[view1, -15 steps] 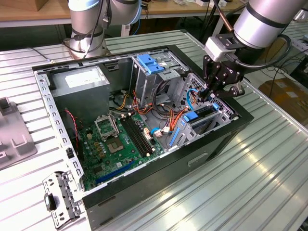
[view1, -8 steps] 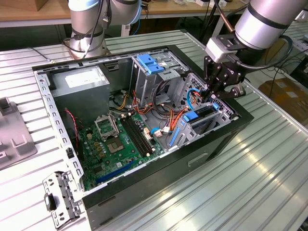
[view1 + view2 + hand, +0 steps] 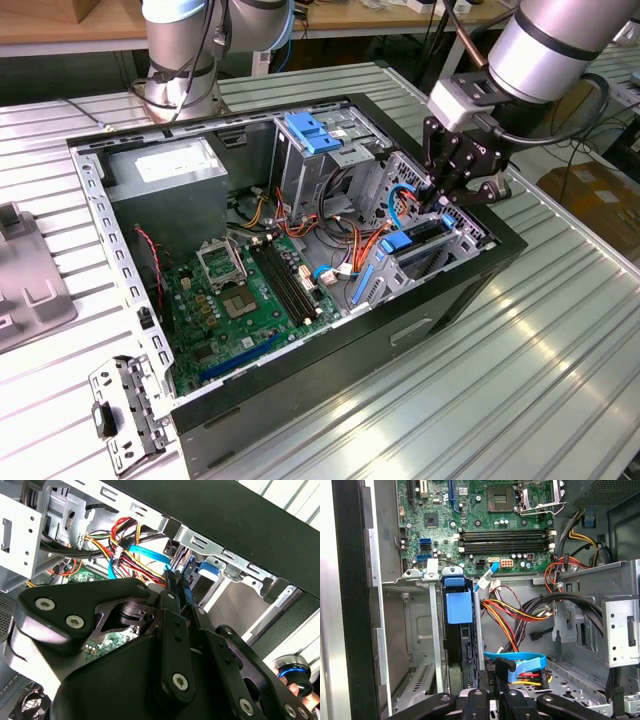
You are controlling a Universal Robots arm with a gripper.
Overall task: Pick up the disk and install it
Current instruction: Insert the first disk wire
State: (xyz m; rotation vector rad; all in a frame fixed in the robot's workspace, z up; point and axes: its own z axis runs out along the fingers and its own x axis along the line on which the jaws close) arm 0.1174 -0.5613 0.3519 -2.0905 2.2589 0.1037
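The disk (image 3: pixel 420 238) stands on edge in the metal bay at the corner of the open computer case (image 3: pixel 300 360) on the exterior view's right. In the first wrist view the disk (image 3: pixel 456 650) is a dark slab between bay walls, with a blue plastic tab at its end. My gripper (image 3: pixel 445 205) hangs beside that bay, next to the disk. In both wrist views its black fingers (image 3: pixel 483 682) lie close together with something thin between them; the gripper (image 3: pixel 177 582) points down beside blue and orange cables.
Inside the case are a green motherboard (image 3: pixel 250 290), a grey power-supply box (image 3: pixel 165 170), a metal cage with a blue latch (image 3: pixel 310 130) and cable bundles (image 3: pixel 340 240). A loose metal bracket (image 3: pixel 125 415) lies on the slatted table. Another arm's base (image 3: pixel 180 60) stands behind.
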